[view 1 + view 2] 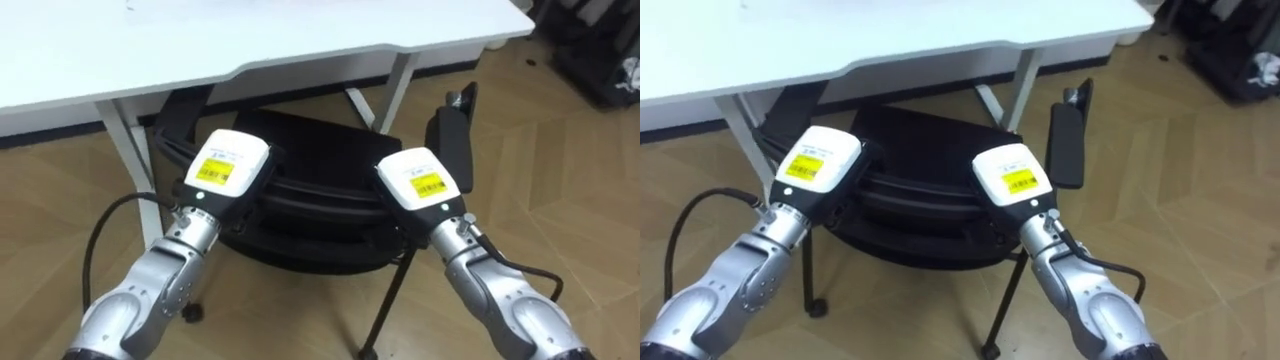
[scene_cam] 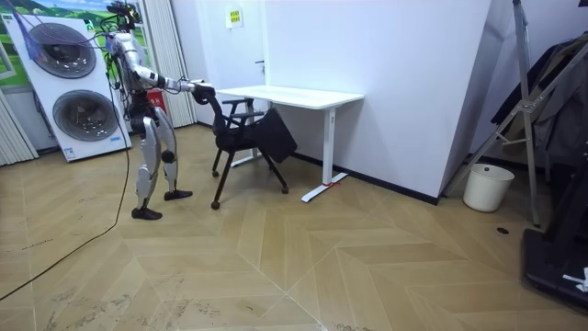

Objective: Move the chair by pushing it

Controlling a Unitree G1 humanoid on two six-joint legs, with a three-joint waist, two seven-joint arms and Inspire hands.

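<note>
**Chair push: both hands at the backrest**

Desk [image 1: 300,40] is ahead, with the chair [image 1: 315,150] partly under it. I'd push level and even with both arms so it goes in straight between the desk legs. My left hand [image 1: 228,165] and right hand [image 1: 422,180] are at the backrest's top edge. The fingers are hidden behind the hands, so I can't tell their grip.

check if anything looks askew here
The black wheeled chair at the white desk looks off: in the room view its dark seat panel slopes steeply down rather than lying level. Nothing else stands out.
</note>
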